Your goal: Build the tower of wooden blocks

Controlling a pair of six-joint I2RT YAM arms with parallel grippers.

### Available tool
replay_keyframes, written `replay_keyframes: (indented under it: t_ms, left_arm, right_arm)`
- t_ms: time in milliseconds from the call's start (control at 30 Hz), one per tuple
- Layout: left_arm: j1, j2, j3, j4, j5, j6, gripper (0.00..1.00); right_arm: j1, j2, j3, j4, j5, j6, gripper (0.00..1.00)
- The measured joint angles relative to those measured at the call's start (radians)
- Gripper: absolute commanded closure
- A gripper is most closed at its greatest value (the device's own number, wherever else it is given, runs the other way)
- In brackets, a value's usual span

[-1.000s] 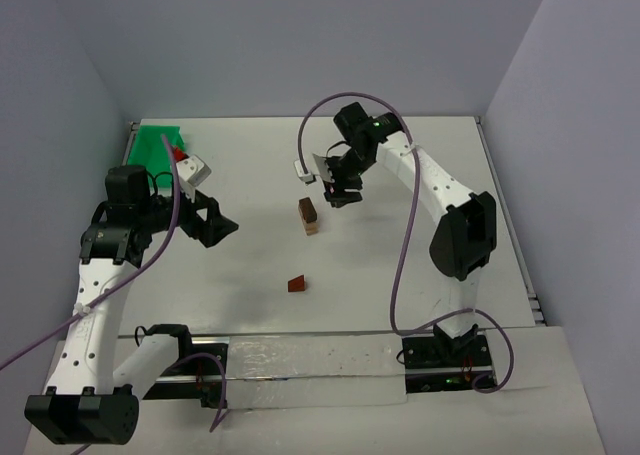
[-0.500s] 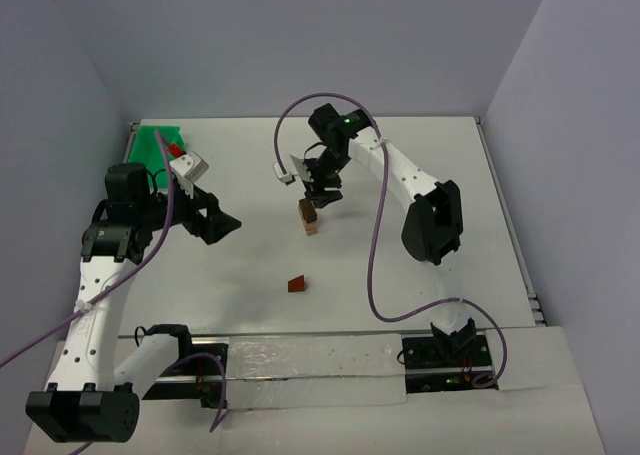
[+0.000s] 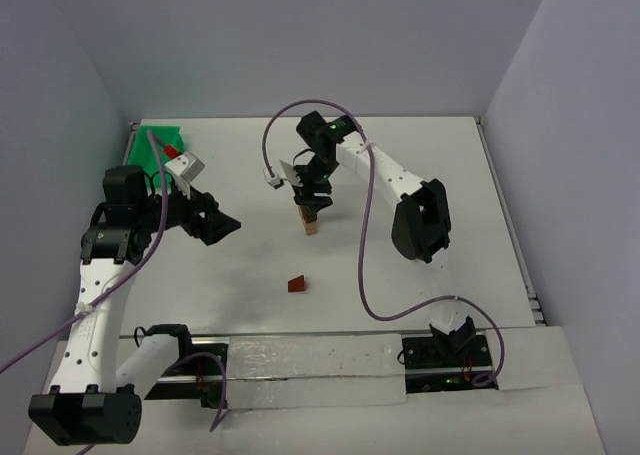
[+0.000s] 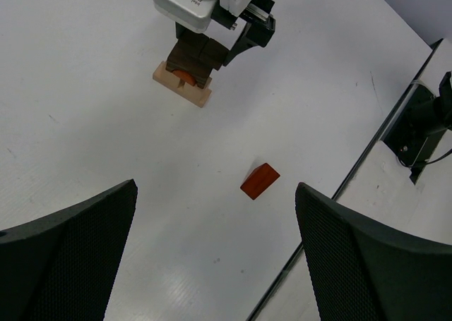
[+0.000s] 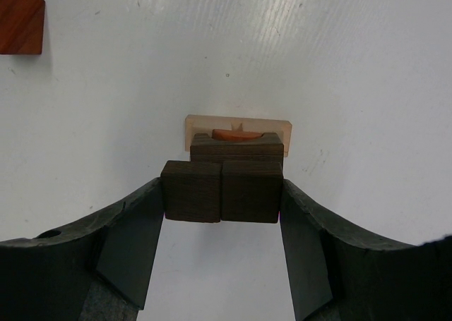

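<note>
Grip detail: my right gripper (image 5: pixel 222 194) is partly closed on two dark brown blocks (image 5: pixel 192 192) held side by side, one finger (image 5: pixel 131 243) pressing each outer end. The pair sits directly over the tower (image 4: pixel 185 73); whether it already rests on it cannot be told. The tower consists of a light tan block (image 5: pixel 285 131) as base, a rounded reddish-brown piece (image 5: pixel 236 134) set into it, and a single dark brown block (image 5: pixel 236 150) across the top. It stands near the middle of the white table (image 3: pixel 250 265). A reddish-brown wedge (image 4: pixel 259 180) lies alone on the table, well apart on the near side. My left gripper (image 4: pixel 215 222) hovers off to the left, jaws spread wide and holding nothing. A green tray (image 3: pixel 152 143) occupies the far left corner.
</note>
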Motion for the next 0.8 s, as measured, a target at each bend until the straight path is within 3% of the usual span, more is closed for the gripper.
replay_keyframes:
  t_ms: [800]
  left_arm:
    - [0.004,0.012,0.0,0.0,0.0,-0.022,0.01]
  right_arm:
    - [0.017,0.01,0.001,0.005,0.015,0.022,0.56]
